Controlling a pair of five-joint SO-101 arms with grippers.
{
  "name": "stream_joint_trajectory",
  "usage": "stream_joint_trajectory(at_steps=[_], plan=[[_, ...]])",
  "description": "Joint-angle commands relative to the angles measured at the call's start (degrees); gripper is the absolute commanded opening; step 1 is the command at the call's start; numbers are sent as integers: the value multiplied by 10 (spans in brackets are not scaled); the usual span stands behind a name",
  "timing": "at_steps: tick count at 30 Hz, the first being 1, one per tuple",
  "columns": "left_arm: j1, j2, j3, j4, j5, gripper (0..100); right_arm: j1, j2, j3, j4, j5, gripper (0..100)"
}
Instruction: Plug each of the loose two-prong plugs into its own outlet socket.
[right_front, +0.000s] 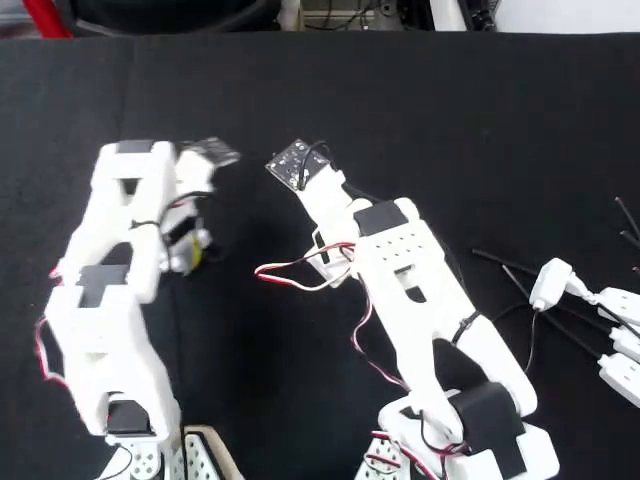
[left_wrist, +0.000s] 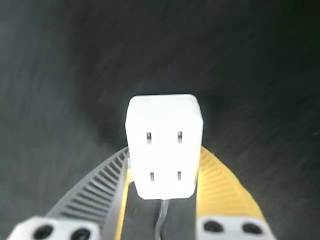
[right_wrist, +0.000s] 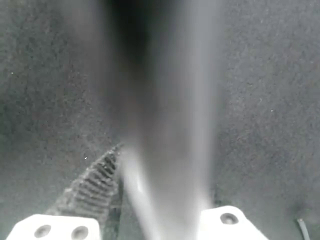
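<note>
The jaws of your left gripper (left_wrist: 164, 157) are clamped on the white outlet block (left_wrist: 164, 125), with its slots facing the wrist camera. Your right gripper (right_wrist: 160, 170) is blurred, so you cannot tell its grip. Farther off, white plugs (right_front: 552, 283) lie at the table's (right_front: 400, 100) right edge.

On the surface (right_front: 400, 110) the left arm (right_front: 110, 290) stands left of the right arm (right_front: 420, 290), an outlet block (left_wrist: 164, 135) sits in the left claw (left_wrist: 164, 167), and a plug (right_front: 552, 283) lies far right.
</note>
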Motion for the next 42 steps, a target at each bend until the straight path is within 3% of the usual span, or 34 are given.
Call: stream_joint_trajectory(at_steps=[1, 13, 21, 27, 32, 36, 42], plan=[[65, -4, -33, 8, 16, 39, 6, 1, -22, -7, 5, 11], [141, -83, 75, 6, 49, 48, 6, -3, -24, 7, 20, 11], [171, -199, 189, -53, 73, 287, 7, 0, -27, 8, 20, 11], [166, -306, 256, -50, 76, 353, 6, 1, -27, 8, 20, 11], [97, -467, 332, -25, 127, 353, 4, 0, -34, 28, 21, 11], [-40, -613, 418, -19, 152, 353, 3, -3, -62, 69, 21, 11], [-203, -795, 664, -107, 149, 353, -62, 1, -131, 196, 40, 11]])
